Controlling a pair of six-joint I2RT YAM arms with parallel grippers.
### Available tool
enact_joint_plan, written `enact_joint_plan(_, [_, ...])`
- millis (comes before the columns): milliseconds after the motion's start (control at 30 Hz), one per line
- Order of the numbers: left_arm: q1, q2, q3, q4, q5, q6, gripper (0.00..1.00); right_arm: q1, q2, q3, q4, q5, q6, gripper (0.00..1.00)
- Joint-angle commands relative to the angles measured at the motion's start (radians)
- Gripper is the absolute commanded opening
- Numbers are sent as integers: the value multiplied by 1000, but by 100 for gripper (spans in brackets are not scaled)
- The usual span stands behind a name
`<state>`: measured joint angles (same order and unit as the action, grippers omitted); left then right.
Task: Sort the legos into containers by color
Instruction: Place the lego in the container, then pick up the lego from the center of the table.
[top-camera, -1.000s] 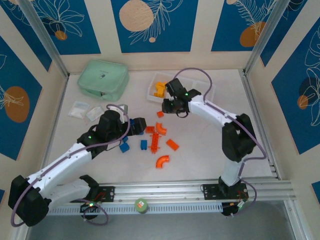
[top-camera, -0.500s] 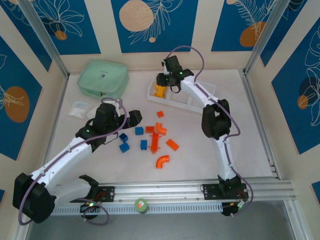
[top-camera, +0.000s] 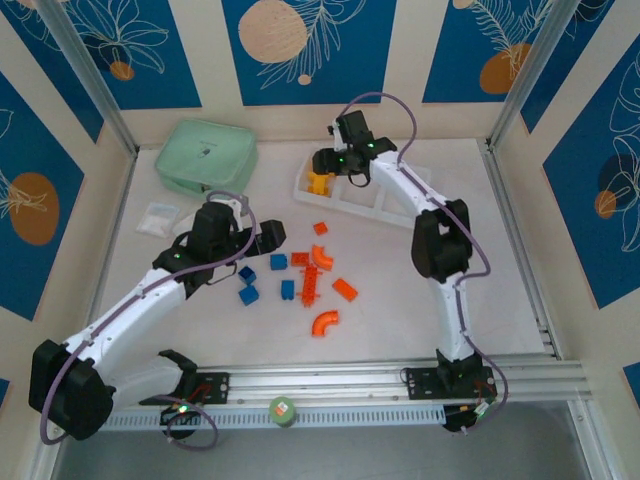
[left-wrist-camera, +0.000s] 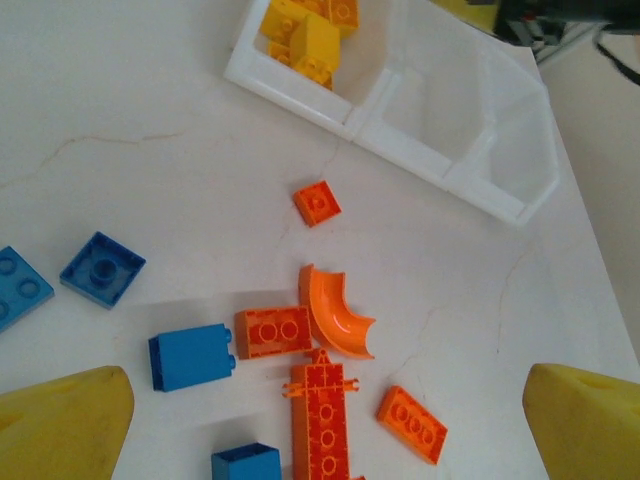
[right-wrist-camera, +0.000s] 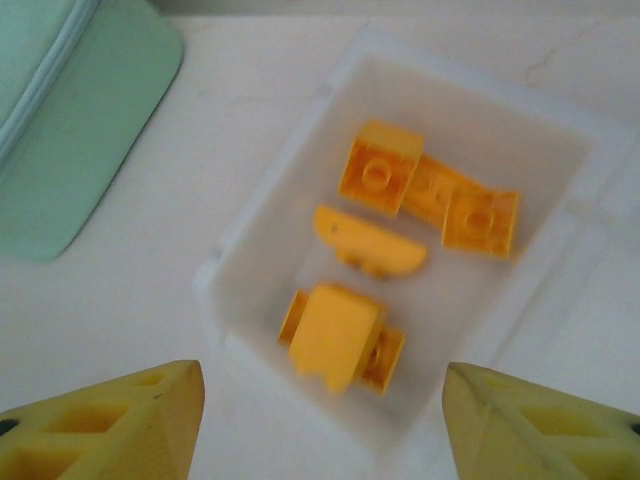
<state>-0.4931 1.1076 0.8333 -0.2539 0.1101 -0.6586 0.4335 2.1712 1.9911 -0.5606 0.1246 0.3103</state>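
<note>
- Legos here are small hard plastic bricks. I judge them light, stiff and rather slick: unlikely to break, but apt to skid or twist if pinched off-centre.
- Yellow-orange bricks (right-wrist-camera: 340, 335) lie in the end compartment of the tray (right-wrist-camera: 215, 290). I can see no bricks in its other two compartments.
- Red-orange bricks (left-wrist-camera: 338, 318) lie loose on the table just off the tray's long side. The blue bricks (left-wrist-camera: 192, 357) lie to the left of them.
- The right gripper (right-wrist-camera: 320, 390) hangs over the tray's yellow compartment, claw spread, nothing between its fingers.
- The left gripper (left-wrist-camera: 325, 385) hovers above the loose pile beside the tray, claw spread wide and empty.
- Best hold, I judge, is across two flat opposite side walls rather than the studs. An arch piece should be taken across its flat faces, not its curve.
</note>
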Motion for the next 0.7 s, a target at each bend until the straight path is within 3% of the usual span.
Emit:
enact_joint_plan(0, [0, -22, 12, -23, 67, 5, 99, 28, -184, -160, 54, -37, 0, 67])
enact_joint_plan(367, [-139, -91, -85, -28, 17, -82, 99, 76, -594, -758, 23, -18, 84, 72])
enact_joint_plan(667, [-277, -80, -129, 39, -99, -153, 99, 111, -725, -1057, 67, -43, 106, 75])
